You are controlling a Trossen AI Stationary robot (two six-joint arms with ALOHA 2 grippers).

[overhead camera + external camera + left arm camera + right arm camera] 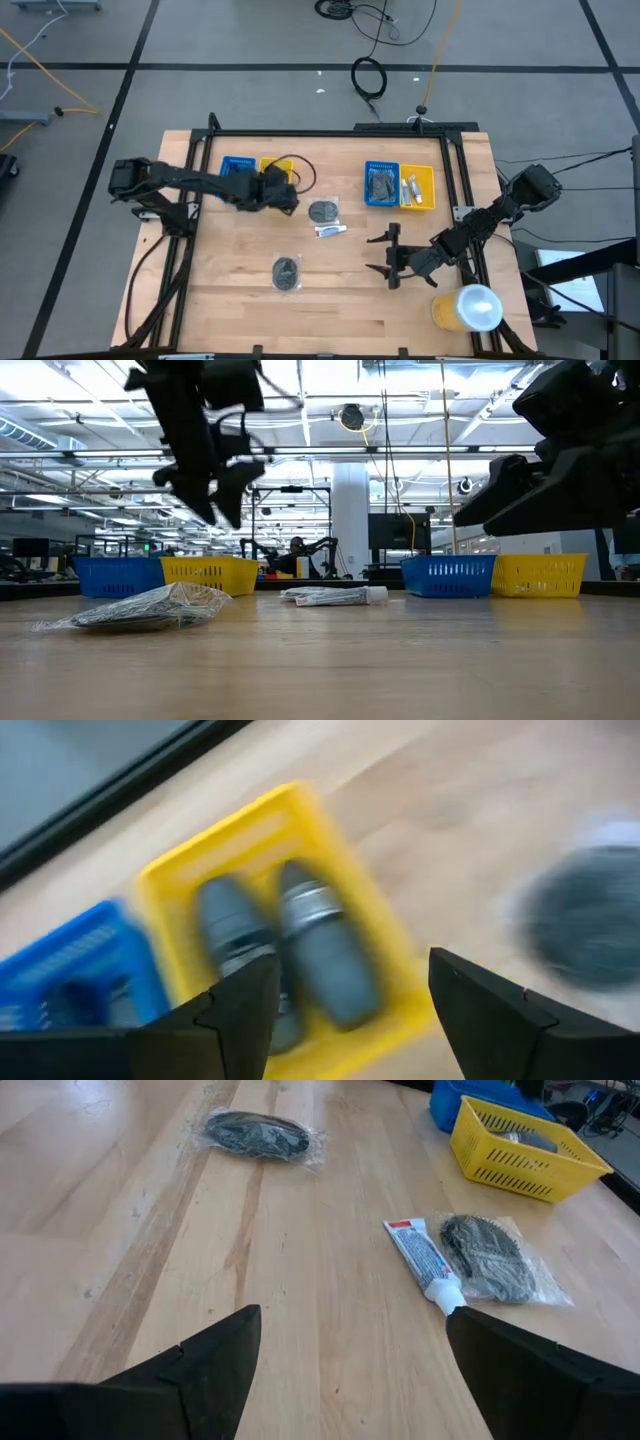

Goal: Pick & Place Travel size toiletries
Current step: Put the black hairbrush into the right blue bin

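Toiletries lie scattered over the wooden table (230, 320), some in baskets, some loose. Landmark: the small white tube (331, 231) near the table's middle.

Far left of the tube, a blue basket (236, 166) and a yellow basket (272, 168) sit touching side by side. Yellow basket holds two dark grey oval pieces (325, 955), lying parallel. Blue basket's contents cannot be made out.

Left gripper (290, 201) hovers above the yellow basket, left of the tube. Fingers (235, 1010) spread apart, nothing between them.

Round grey disc in clear wrap (324, 211) lies just behind the tube, nearly touching it; in the right wrist view the two rest side by side. A second wrapped grey disc (286, 272) lies in front of the tube and slightly left, well apart from it.

Right of the tube and farther back, a second blue basket (381, 185) with dark grey pieces inside, and touching it a second yellow basket (418, 187) holding small white tubes.

Right gripper (388, 254) hangs in front and right of the tube, pointing toward it, fingers wide apart and empty, clear of the table.

Far right, near the front edge: large yellow cylinder with white top (468, 307).
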